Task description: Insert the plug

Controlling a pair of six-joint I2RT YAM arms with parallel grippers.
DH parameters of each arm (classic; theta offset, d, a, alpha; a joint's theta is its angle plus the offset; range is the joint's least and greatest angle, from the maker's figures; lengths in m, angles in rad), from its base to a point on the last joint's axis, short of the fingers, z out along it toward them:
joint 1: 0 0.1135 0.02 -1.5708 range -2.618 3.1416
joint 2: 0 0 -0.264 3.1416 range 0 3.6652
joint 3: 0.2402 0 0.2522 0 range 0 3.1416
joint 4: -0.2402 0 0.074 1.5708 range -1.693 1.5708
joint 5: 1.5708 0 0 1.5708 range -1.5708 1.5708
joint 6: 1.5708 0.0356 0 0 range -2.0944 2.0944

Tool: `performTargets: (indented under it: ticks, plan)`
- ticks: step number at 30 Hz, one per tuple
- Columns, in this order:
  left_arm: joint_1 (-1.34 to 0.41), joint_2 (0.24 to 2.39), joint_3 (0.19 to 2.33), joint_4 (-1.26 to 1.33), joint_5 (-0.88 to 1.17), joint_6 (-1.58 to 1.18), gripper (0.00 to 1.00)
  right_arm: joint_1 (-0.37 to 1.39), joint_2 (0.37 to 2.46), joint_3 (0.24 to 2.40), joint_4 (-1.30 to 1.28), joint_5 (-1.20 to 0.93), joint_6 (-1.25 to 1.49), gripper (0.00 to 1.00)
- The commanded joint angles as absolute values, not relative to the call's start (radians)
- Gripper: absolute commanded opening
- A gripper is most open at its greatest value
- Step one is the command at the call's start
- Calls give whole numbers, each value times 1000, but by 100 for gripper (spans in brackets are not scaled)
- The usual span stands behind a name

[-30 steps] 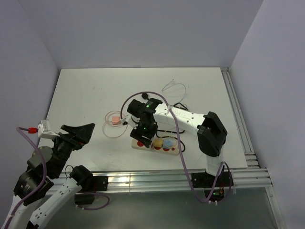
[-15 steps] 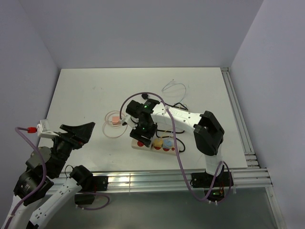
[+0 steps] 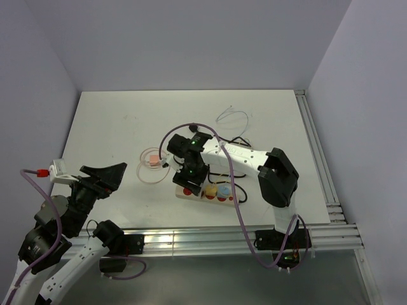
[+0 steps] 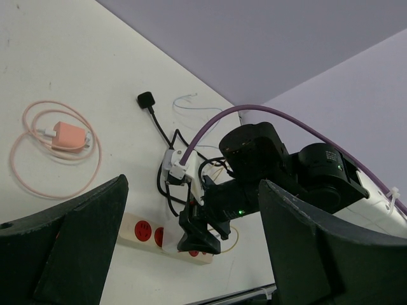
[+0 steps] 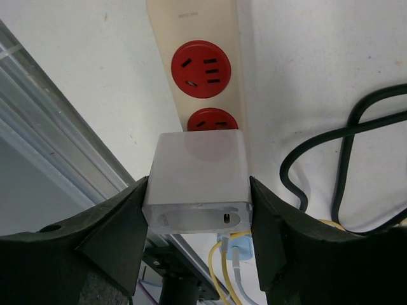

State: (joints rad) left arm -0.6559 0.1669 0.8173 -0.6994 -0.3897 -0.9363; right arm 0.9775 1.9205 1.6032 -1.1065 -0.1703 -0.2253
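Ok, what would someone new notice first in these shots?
The right gripper clamps a white plug over the power strip with red sockets, mid-table. Left of it lies a pink charger; the left gripper hangs open at the near left corner.

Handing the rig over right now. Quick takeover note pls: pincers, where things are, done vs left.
Left pincer: open, empty, raised at the near left.
Right pincer: shut on the white plug, poised over the power strip.
The plug partly covers the second red socket in the wrist view; the end red socket is free.
Done: plug picked up and brought to the strip.
Left: line up the pins, press in, release. The pins are hidden, so contact cannot be judged.
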Motion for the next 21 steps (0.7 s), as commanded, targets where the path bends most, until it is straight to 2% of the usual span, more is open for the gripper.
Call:
performTargets:
  ticks: [1,21]
  plan:
    - [-655,170,818,-669,-382,-919,89,994,1925,1637,-1094,-209,-230,0]
    - [-653,166,821,-680,-388,-916,89,988,1901,1566,-1054,-89,-230,0]
